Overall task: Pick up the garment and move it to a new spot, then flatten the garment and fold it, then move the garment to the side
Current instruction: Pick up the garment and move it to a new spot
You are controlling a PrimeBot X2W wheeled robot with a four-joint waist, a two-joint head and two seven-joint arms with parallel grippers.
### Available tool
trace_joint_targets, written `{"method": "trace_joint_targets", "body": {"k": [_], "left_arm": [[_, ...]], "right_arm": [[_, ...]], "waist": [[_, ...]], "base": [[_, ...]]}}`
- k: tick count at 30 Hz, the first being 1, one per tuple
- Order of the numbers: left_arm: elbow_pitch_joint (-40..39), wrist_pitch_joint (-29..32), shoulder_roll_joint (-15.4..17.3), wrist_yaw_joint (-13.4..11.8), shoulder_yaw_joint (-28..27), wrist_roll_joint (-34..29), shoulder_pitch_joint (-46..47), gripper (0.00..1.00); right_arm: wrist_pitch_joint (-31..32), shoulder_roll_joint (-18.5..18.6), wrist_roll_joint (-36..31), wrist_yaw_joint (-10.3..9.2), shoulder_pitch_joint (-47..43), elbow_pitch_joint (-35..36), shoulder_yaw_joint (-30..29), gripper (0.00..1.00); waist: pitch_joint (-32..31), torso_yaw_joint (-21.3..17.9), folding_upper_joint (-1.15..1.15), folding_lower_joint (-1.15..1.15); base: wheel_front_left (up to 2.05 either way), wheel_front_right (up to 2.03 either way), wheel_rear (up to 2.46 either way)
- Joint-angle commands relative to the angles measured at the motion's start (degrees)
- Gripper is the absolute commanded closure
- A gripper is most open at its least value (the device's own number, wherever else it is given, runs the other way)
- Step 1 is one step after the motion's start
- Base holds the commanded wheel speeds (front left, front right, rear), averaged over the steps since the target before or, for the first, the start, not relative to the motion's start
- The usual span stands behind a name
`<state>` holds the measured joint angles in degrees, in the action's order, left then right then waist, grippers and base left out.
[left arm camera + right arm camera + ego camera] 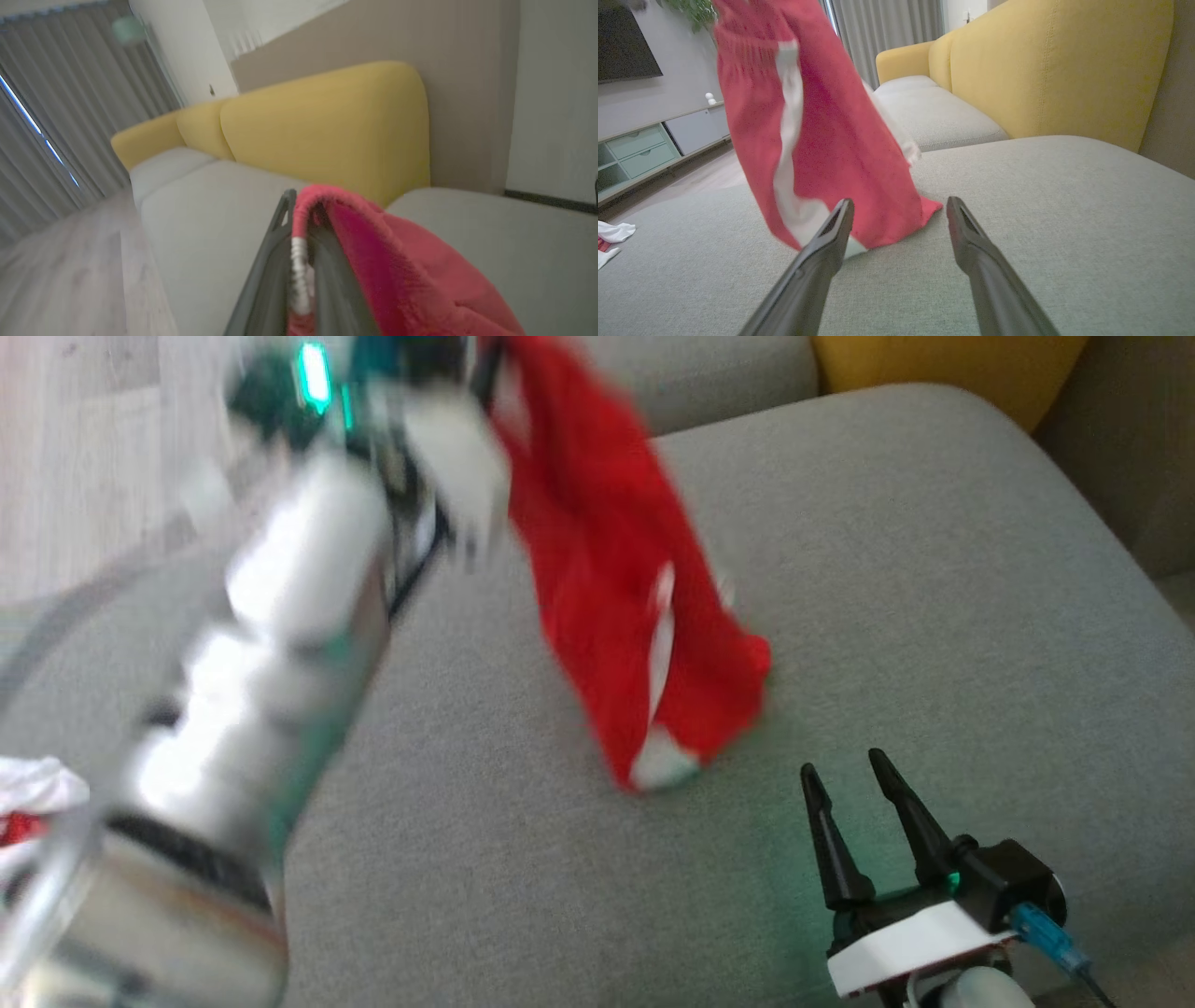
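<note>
Grey woven sofa cushion (934, 616) with rounded edges; smooth yellow backrest (1055, 65) beyond. Left to right: crumpled white cloth (37, 784) at left edge; left gripper (301, 219) raised, fingers clamped on soft red garment (616, 588) with white side stripe, hanging long, lower hem touching mid-cushion; right gripper (842, 763) near right, fingers spread, empty, bare cushion around it.
</note>
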<state>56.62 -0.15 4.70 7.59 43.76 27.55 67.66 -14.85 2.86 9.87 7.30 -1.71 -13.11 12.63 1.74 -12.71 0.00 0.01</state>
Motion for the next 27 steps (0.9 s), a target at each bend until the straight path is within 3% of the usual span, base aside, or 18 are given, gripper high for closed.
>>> {"method": "trace_joint_targets", "body": {"k": [1, 6, 8, 9, 11, 16, 23, 27], "left_arm": [[-0.77, -0.58, 2.22, -0.11, -0.51, 0.52, 0.53, 1.0], [1.97, -4.29, 3.97, -0.1, 0.55, 2.89, -10.74, 1.0], [2.93, -7.26, 5.05, -0.1, 0.57, 3.2, -13.55, 0.7], [3.04, -9.13, 5.68, -0.1, 0.83, 3.2, -14.75, 0.61], [3.12, -12.53, 7.06, -0.39, 0.14, 3.37, -16.33, 0.0], [-2.17, -14.78, 9.25, -3.49, -4.23, 3.81, -21.27, 0.0], [-22.8, -14.83, 10.71, -11.56, -13.8, -1.45, -37.32, 0.0], [-34.78, -14.84, 9.73, -13.66, -19.2, -5.63, -47.44, 0.0]], "right_arm": [[-0.15, 0.02, 0.48, 0.19, 2.32, 1.92, 1.65, 0.0], [-0.15, 0.02, 0.63, 0.19, 3.62, 2.15, 1.94, 0.0], [-0.15, 0.02, 0.5, 0.19, 4.2, 1.96, 2.11, 0.0], [-0.15, 0.02, 0.43, 0.19, 4.46, 1.91, 2.2, 0.0], [-0.15, 0.02, 0.28, 0.19, 4.63, 1.82, 2.11, 0.0], [-0.15, 0.02, -0.38, 0.19, 3.53, 1.42, 0.69, 0.0], [-0.15, 0.02, -1.09, 0.19, 0.24, 1.22, -1.55, 0.0], [-0.15, 0.02, -1.55, 0.19, -0.9, 2.03, -2.66, 0.0]], "waist": [[1.02, 0.14, 0.0, -0.01], [4.61, 0.54, 0.0, -0.01], [5.84, 0.6, 0.0, -0.01], [6.16, 0.59, 0.0, -0.01], [6.54, 0.82, 0.0, -0.01], [4.88, 3.48, 0.0, -0.01], [-0.93, 9.25, 0.0, -0.01], [-2.92, 12.1, 0.0, -0.01]], "base": [[0.0, 0.0, 0.0], [0.0, 0.0, 0.0], [0.0, 0.0, 0.0], [0.0, 0.0, 0.0], [0.0, 0.0, 0.0], [0.0, 0.0, 0.0], [0.0, 0.0, 0.0], [0.0, 0.0, 0.0]]}}
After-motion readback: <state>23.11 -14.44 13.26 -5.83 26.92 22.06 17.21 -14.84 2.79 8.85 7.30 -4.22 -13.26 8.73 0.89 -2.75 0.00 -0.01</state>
